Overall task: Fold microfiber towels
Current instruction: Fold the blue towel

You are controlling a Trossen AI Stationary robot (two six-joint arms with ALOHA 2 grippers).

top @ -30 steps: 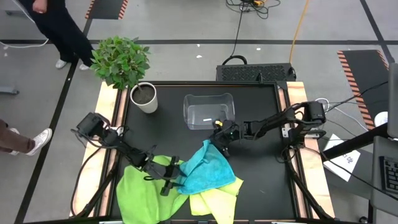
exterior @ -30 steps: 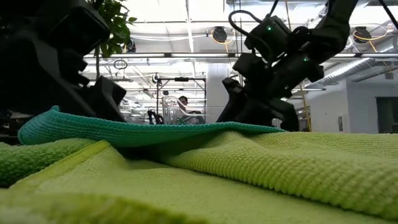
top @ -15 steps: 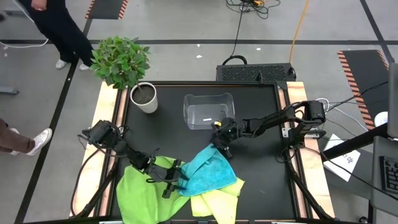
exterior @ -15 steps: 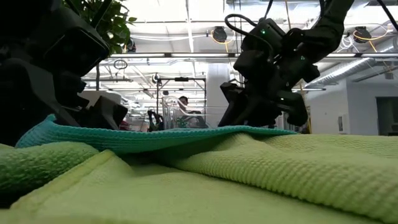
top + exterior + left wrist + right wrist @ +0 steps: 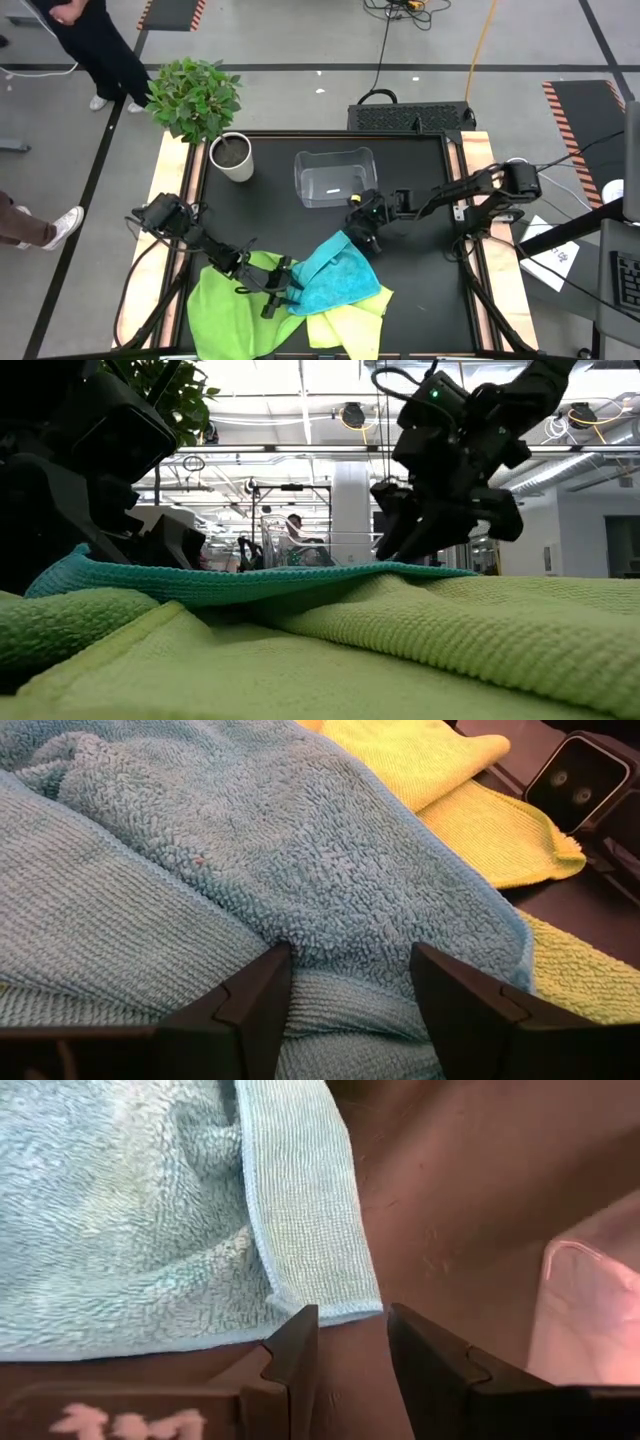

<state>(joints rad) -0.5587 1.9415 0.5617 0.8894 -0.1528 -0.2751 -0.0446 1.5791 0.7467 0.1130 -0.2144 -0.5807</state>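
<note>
We see the turquoise towel lying atop the bright green towel and the pale yellow-green towel at the table's near edge; the left gripper presses on its near-left edge, fingers spread over the cloth. The right gripper hovers just above the far corner, fingers parted, holding nothing; the clear plastic bin and a potted plant stand behind.
</note>
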